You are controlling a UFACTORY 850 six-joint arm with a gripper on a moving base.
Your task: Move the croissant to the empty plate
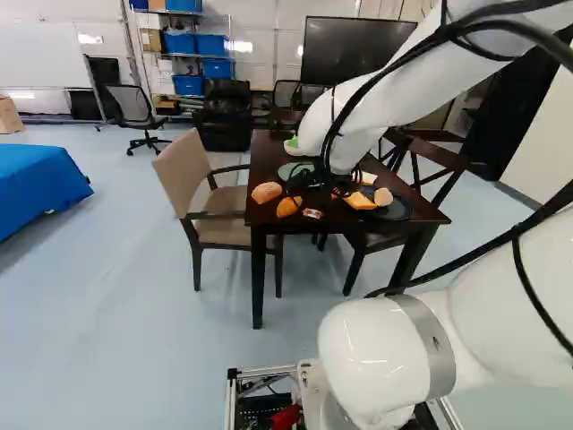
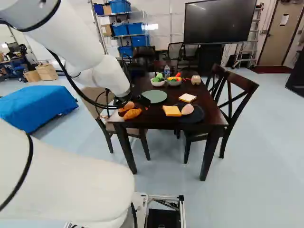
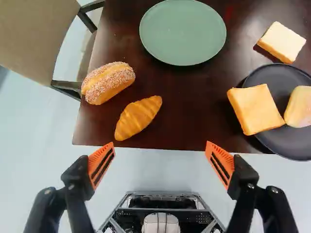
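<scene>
At the near side of the table (image 3: 182, 107): gripper (image 1: 324, 183) released, fingers spread wide.
With twelve o'clock taken as straight ahead of the gripper, the croissant (image 3: 138, 118) is located on the table at eleven, beside the sugared roll (image 3: 108, 83); the green plate (image 3: 182, 32) is positioned farther out at twelve, the dark plate (image 3: 277, 80) at two.

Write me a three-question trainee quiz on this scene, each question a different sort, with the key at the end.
1. True or false: the claw is open, with the croissant lying on the table.

2. Which lies nearest the croissant?
a) the black plate
b) the sugar-coated bun
c) the bottle

3. Fill in the missing colour: the empty plate is ____.

Key: 1 true; 2 b; 3 green.
</scene>
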